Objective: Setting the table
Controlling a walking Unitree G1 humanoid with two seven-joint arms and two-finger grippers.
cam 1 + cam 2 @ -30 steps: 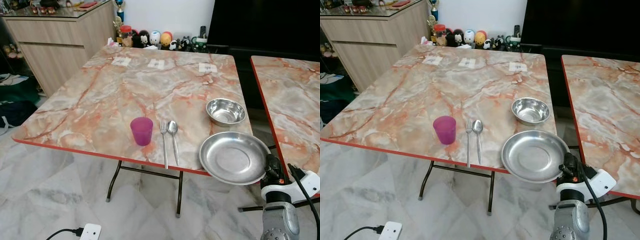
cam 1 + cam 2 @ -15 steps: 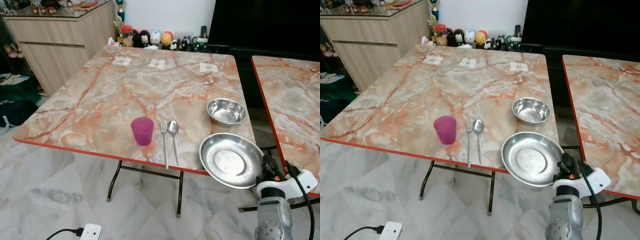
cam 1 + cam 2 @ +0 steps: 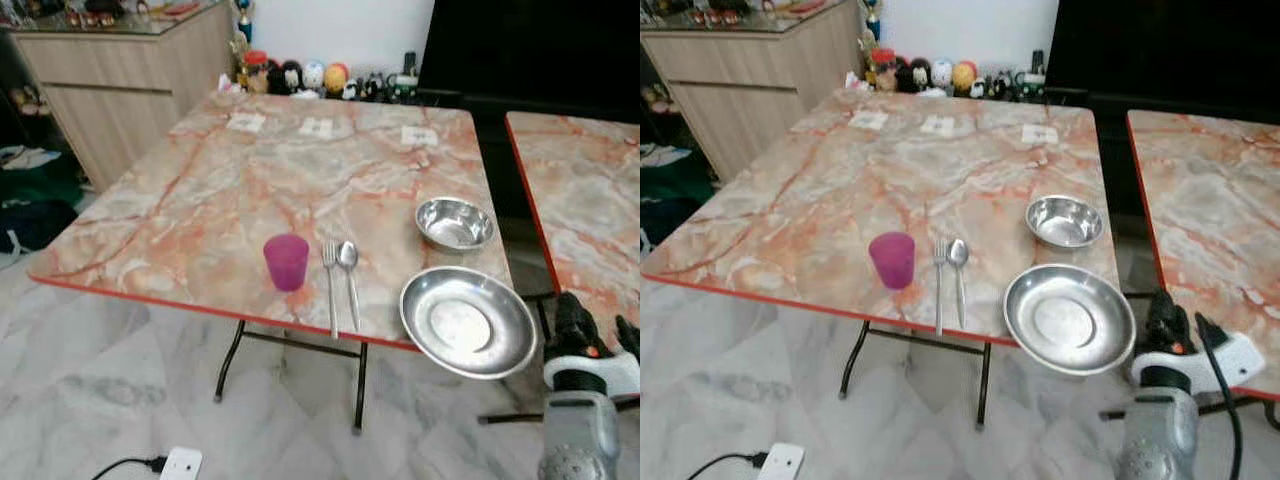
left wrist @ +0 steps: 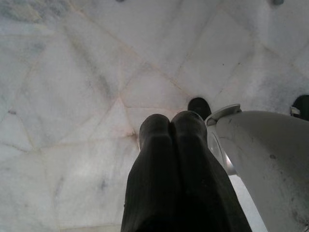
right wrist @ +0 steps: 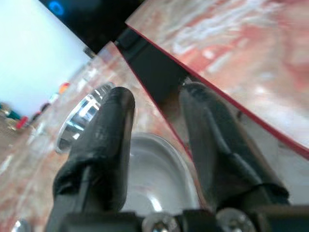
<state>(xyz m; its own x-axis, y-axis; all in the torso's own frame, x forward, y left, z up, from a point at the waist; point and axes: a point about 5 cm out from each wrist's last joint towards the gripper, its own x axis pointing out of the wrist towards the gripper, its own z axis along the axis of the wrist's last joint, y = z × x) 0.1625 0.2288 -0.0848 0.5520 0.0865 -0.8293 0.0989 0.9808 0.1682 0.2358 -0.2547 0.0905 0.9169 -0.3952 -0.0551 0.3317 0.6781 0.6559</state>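
A large steel plate (image 3: 467,322) lies on the near right corner of the marble table (image 3: 250,170), its rim hanging past the edge. Behind it stands a small steel bowl (image 3: 454,222). Left of the plate lie a spoon (image 3: 349,270) and a fork (image 3: 329,285), then a purple cup (image 3: 287,262). My right gripper (image 3: 598,328) is open, a little to the right of the plate and apart from it; in the right wrist view the gripper (image 5: 157,104) has the plate (image 5: 154,179) beyond its spread fingers. My left gripper (image 4: 171,121) hangs shut over the floor.
A second marble table (image 3: 590,190) stands close on the right, with a narrow gap between the two. A wooden cabinet (image 3: 110,80) is at the back left, and small toys (image 3: 300,75) line the far table edge. A power strip (image 3: 180,463) lies on the tiled floor.
My right gripper has let go of the plate and drawn back to the right. The plate now rests on the table corner by itself.
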